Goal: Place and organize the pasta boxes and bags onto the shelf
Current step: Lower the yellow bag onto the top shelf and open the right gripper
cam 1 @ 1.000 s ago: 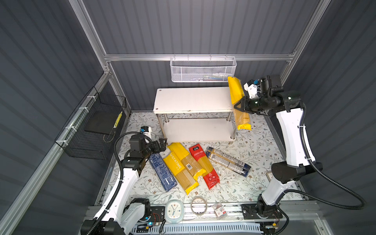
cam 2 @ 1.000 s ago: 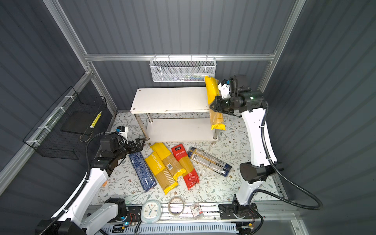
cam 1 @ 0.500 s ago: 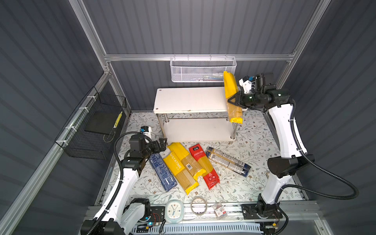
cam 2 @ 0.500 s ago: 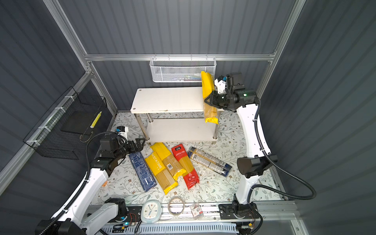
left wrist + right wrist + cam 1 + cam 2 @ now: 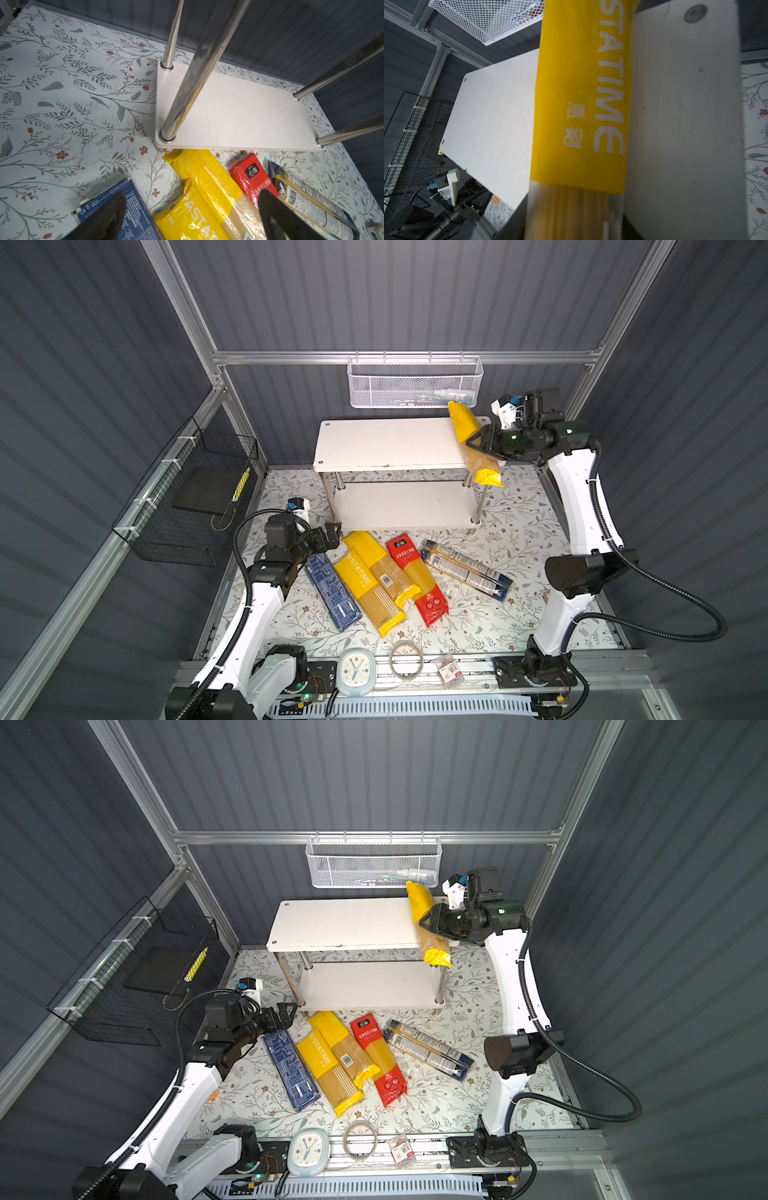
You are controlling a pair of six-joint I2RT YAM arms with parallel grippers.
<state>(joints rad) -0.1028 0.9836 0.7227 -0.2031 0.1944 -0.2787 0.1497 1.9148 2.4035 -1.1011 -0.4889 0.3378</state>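
Between the right fingers (image 5: 478,438), over the shelf's (image 5: 386,443) top board, is a yellow PASTATIME bag (image 5: 461,422), long axis crosswise to them, one end overhanging the front edge; clamped or loose, I cannot tell. Left fingers (image 5: 108,216) spread wide, empty, well above the dark-blue box (image 5: 141,220) on the desk (image 5: 62,104), nearest the other packs (image 5: 378,585)

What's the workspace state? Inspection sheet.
Surface: floral mat, flat.
Job's things: yellow PASTATIME bag across white two-tier shelf's top board, overhanging front; navy patterned box, two yellow bags, red bag, clear bag on mat.
Clutter: pale clock, tape ring, small packet on front rail.
End effectors: left end effector open over packs; right end effector around shelved bag, grip unclear.
Cables: black hoses beside both arms.
Surroundings: white mesh basket, black wire basket on frame.
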